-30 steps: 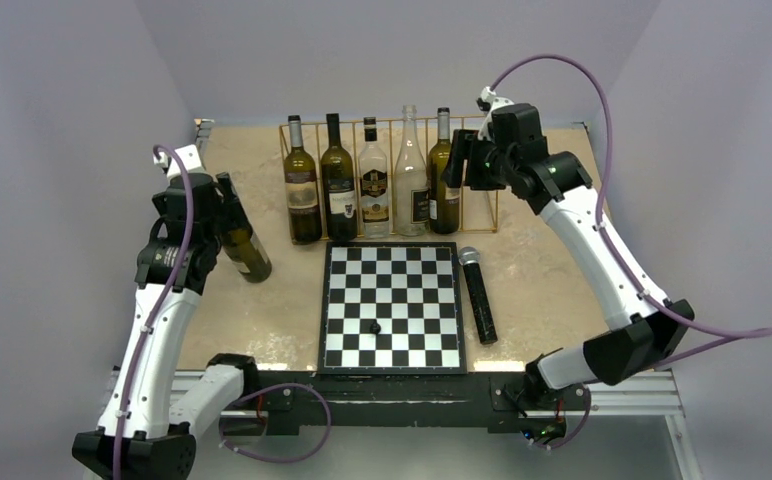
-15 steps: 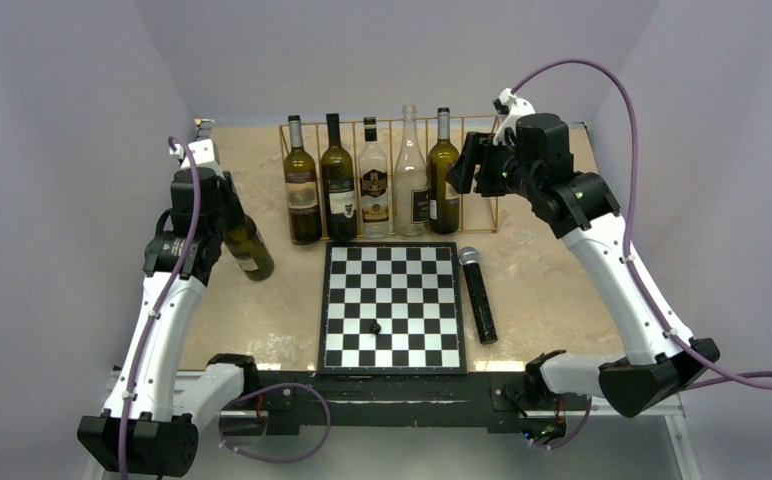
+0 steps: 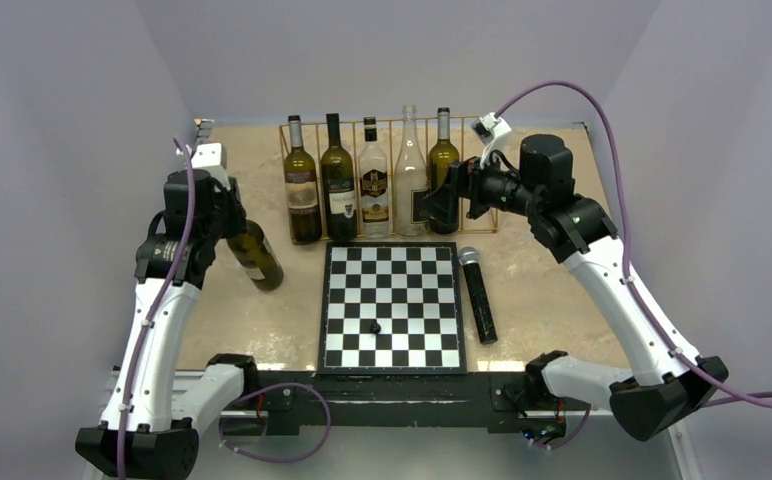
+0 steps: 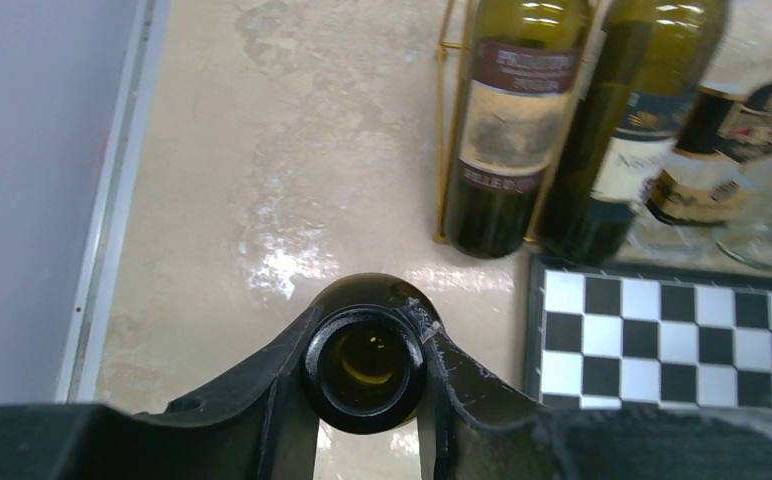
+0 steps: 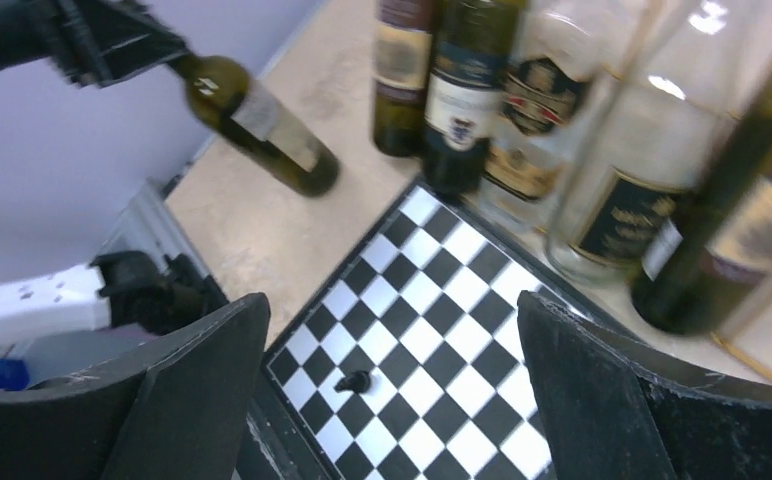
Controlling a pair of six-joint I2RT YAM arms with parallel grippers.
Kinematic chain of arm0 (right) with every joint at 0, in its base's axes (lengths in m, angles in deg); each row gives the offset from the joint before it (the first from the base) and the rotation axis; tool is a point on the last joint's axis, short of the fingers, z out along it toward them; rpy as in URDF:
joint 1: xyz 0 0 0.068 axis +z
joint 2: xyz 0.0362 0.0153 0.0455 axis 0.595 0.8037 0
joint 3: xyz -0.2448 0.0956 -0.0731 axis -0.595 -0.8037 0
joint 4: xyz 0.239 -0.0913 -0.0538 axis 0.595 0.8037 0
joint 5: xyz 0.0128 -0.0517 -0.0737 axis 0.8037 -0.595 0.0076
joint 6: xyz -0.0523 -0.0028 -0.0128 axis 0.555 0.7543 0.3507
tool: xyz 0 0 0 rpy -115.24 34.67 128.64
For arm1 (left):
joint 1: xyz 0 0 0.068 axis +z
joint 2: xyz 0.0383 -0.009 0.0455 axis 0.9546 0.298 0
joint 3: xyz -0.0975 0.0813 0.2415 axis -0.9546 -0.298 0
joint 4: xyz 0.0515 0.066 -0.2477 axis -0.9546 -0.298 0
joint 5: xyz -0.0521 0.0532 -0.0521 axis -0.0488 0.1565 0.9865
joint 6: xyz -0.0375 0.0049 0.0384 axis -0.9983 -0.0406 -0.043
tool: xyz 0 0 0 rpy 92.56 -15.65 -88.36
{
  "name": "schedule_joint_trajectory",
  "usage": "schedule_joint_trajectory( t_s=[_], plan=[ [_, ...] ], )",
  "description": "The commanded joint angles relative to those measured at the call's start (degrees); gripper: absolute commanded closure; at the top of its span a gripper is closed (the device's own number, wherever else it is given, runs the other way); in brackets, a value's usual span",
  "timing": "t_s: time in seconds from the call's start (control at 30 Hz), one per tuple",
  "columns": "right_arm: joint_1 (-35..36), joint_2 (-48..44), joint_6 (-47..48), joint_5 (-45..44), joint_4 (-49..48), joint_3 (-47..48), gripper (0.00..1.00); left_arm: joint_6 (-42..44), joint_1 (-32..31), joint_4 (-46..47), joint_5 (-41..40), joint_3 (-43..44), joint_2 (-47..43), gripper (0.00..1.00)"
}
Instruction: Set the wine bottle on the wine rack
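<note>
Your L arm stands tall, wrist tipped fwd, L gripper clamped on the wine bottle at its neck. R arm reaches fwd & inward; R gripper fingers spread wide, holding nothing.

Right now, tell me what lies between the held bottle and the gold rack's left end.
Nothing but bare table between the bottle, gripped by the left claw, and the rack's left end; the left wrist view shows it, the top view agrees.
</note>
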Motion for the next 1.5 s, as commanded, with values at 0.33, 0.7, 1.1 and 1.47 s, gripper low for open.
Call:
schedule_joint_trajectory(
  t_s=[0.33, 0.7, 1.1, 1.47],
  plan=[
    [20.4, 3.0, 11.0, 8.6, -18.1, 1.2, 0.01, 2.5, -0.4, -10.4, 37.2, 25.2, -5.4, 1.0],
    [28.6, 10.5, 14.6, 9.4, -22.6, 6.4, 0.01, -4.6, -2.2, -3.6, 54.3, 25.8, -5.5, 1.0],
    [32.3, 15.3, 15.7, 12.7, -19.3, 9.9, 0.01, -7.8, -4.4, 0.7, 57.8, 24.5, -6.8, 1.0],
    [33.1, 18.5, 13.3, 6.9, -13.8, 12.4, 0.26, -7.7, -4.4, 0.6, 56.4, 24.8, -7.2, 1.0]
  ],
)
